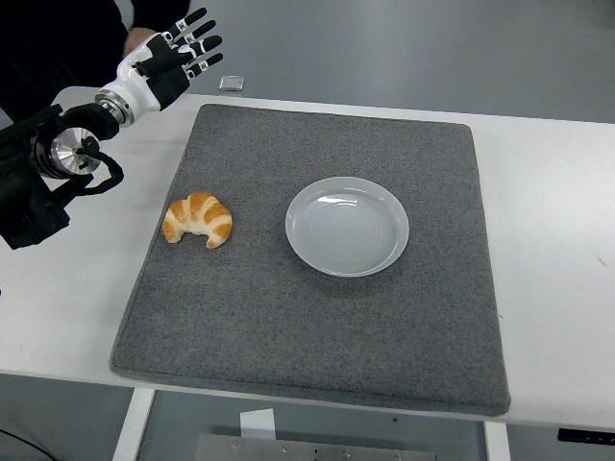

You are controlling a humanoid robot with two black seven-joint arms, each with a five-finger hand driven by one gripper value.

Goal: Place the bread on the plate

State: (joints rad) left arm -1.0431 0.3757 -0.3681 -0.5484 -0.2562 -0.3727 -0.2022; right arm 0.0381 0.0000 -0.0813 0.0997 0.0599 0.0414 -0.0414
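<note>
Reach step, nothing grasped yet: my left hand [176, 53] hung open & empty at the far-left corner. Croissant [198, 219] sat on the mat [317, 317], left of the plate [347, 227]. Next, I judged: lower onto croissant.

- Croissant [199, 220]: golden-brown, pale cream stripes.
- Plate [347, 227]: plain white.
- Mat [317, 317]: speckled dark grey.
- Table [548, 240]: white.
- Left hand [178, 56]: black and white.

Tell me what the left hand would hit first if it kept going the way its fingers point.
Probably nothing: the left hand, open, points up and right past the table's far edge, away from the croissant and plate. Depth is uncertain.
</note>
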